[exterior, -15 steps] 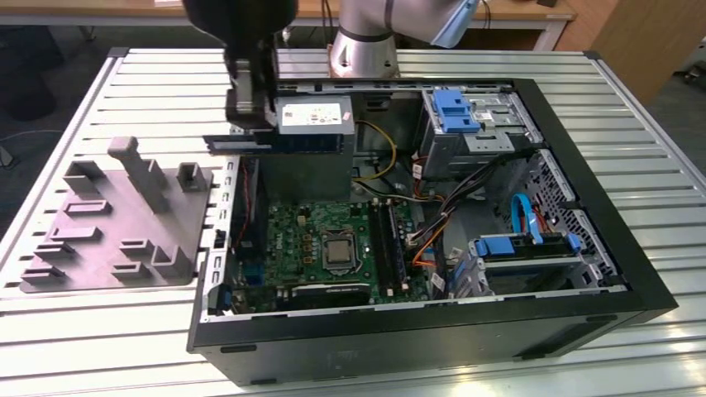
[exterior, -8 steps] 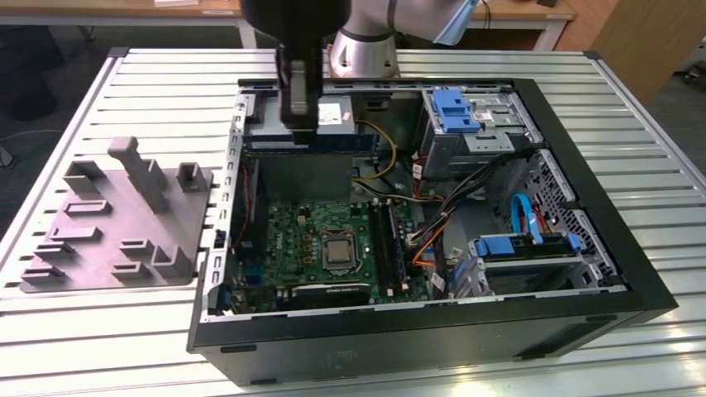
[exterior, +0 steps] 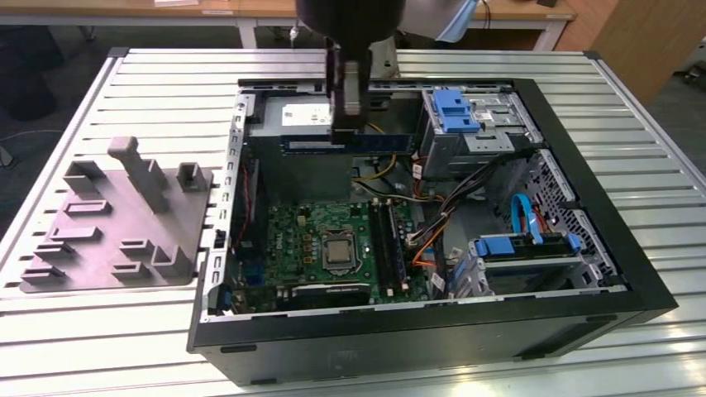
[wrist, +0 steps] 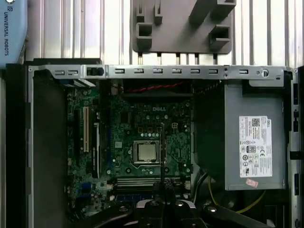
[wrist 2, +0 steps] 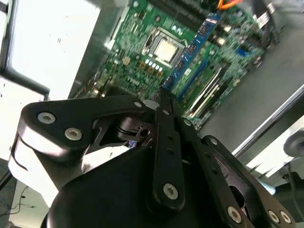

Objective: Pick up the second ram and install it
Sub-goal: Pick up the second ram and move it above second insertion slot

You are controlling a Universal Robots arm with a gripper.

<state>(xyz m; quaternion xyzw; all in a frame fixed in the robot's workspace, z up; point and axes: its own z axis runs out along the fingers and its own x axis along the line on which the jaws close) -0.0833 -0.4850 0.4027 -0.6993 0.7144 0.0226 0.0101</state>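
Observation:
My gripper (exterior: 350,132) hangs over the back part of the open computer case (exterior: 441,335), shut on the second ram (exterior: 386,142). The ram is a long, thin blue-and-dark strip held level above the motherboard (exterior: 298,240). In the second wrist view the ram (wrist 2: 192,45) sticks out from the gripper (wrist 2: 164,92) beside the CPU socket (wrist 2: 166,47). In the first wrist view it is edge-on, a thin dark line (wrist: 162,142) beside the socket (wrist: 146,152), running crosswise to the memory slots (wrist: 137,182) near the gripper (wrist: 164,187).
A grey moulded plate with upright blocks (exterior: 116,219) lies on the slatted table at the exterior view's left. Inside the case are a power supply (wrist: 254,137), blue-tabbed drive brackets (exterior: 458,107) (exterior: 518,244) and loose cables (exterior: 425,240) beside the slots.

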